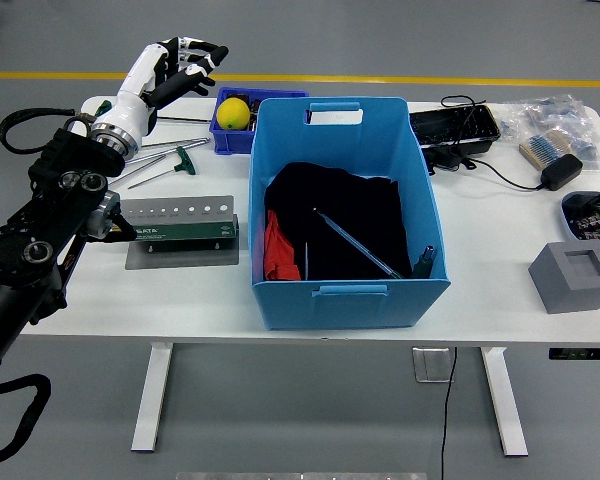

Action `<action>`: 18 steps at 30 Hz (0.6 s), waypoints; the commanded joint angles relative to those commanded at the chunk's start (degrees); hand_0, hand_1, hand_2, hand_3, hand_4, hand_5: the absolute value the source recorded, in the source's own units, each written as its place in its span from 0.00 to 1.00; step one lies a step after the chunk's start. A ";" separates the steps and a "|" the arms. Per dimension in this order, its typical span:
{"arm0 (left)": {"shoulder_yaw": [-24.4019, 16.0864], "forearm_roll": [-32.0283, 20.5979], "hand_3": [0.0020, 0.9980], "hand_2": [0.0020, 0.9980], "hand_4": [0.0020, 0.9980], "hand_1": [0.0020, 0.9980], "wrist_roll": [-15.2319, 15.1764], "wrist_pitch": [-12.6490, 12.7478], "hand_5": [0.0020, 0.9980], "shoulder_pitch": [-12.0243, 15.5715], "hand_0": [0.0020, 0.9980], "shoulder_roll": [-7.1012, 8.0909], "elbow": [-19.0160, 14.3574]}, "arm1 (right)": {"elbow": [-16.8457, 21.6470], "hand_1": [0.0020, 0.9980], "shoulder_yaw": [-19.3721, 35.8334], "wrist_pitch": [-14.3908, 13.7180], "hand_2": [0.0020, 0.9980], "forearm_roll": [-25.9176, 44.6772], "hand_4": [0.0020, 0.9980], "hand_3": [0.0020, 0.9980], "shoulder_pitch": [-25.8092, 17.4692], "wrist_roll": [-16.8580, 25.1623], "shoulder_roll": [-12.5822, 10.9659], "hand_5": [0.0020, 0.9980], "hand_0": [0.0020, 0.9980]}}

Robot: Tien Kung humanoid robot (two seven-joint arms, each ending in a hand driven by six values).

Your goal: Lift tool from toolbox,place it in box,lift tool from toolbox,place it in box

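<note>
A big blue box stands mid-table. Inside it lie a black cloth, a red item at its left wall and a long thin blue-handled tool. Left of the box sits the toolbox, a green tool rack on a grey plate. Green T-handle wrenches lie behind the rack. My left hand hovers high above the table's far left edge, fingers spread and holding nothing, well away from box and rack. My right arm is out of the picture.
A small blue bin holding a yellow ball sits behind the box's left corner. To the right are a black tray, a power adapter with cable, bagged parts, a grey block and another bin.
</note>
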 joint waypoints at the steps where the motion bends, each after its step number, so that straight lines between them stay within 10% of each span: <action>1: -1.02 -1.74 0.64 0.65 0.90 0.57 0.14 0.00 0.63 1.24 0.49 0.34 -1.07 | 0.02 0.63 0.12 -0.05 0.70 -0.03 0.79 0.56 -0.11 -0.03 0.05 0.68 0.65; 10: -6.18 -13.58 0.65 0.70 0.90 0.61 -3.07 2.10 0.64 12.55 0.54 1.37 -10.36 | 0.14 0.63 -0.16 -0.51 0.70 0.76 0.79 0.56 -0.78 0.27 0.54 0.68 0.65; 18: -12.83 -11.72 0.67 0.72 0.90 0.62 -6.53 3.46 0.67 21.67 0.57 -0.72 -16.63 | 0.21 0.63 -1.03 -0.77 0.70 1.90 0.79 0.56 -1.06 0.69 0.82 0.68 0.65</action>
